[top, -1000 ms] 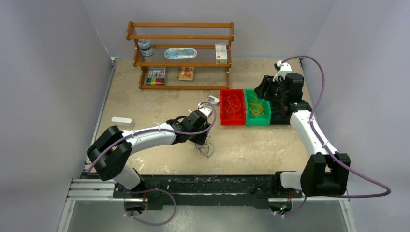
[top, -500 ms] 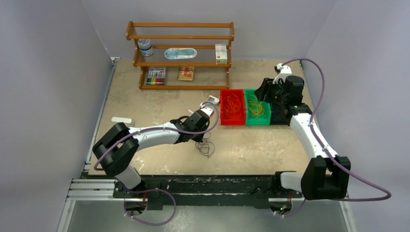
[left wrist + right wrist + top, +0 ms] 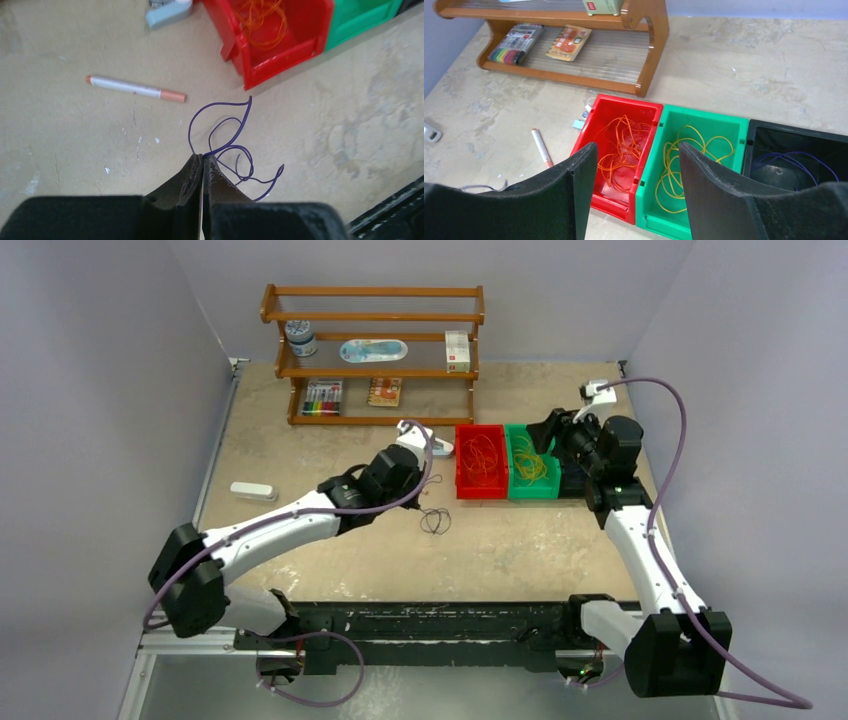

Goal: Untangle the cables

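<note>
Jaws on the left gripper (image 3: 202, 162), wide a second ago, are now clamped tight on one loop of the purple cable (image 3: 225, 145), and the rest trails on the tabletop (image 3: 350, 115) near its middle, just off the near corner of the red bin (image 3: 282, 61). With orange cables (image 3: 619, 150) and yellow cables (image 3: 684, 160) binned, we judge this the last loose strand. Above the bins, the right gripper (image 3: 636, 150) hangs partly open, holding nothing.
</note>
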Available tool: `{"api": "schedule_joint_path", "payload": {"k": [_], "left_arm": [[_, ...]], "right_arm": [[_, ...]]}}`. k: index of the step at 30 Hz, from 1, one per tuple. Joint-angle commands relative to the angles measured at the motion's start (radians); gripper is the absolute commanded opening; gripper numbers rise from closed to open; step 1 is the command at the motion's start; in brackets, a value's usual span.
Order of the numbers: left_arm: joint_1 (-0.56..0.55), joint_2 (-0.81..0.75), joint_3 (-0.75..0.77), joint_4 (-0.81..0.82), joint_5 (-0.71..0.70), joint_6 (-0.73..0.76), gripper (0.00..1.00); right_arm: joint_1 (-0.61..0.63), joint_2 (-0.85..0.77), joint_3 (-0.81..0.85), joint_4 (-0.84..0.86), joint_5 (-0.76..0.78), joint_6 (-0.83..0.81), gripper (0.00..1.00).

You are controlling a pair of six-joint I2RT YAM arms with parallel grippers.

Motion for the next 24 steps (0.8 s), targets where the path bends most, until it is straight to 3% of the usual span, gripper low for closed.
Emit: {"api": "schedule_joint_path", "payload": {"k": [1, 13, 19, 24], "left_arm": [[-0.001, -0.106, 0.079, -0.012, -0.028, 0.018, 0.00], [0.001, -0.219, 0.204, -0.052, -0.052, 0.060, 0.00], [0.001, -0.221, 0.246, -0.053, -0.068, 0.074, 0.00], [0.002, -0.221, 0.269, -0.022, -0.087, 0.065, 0.00]], "right_arm": [[0.007, -0.039, -0.036, 0.148, -0.141, -0.007, 0.64], [0.179, -0.076, -0.127, 0.367, -0.408, -0.092, 0.69], [0.282, -0.101, -0.137, 0.423, -0.458, -0.126, 0.81], [0.395, -0.059, -0.110, 0.411, -0.401, -0.151, 0.91]]}}
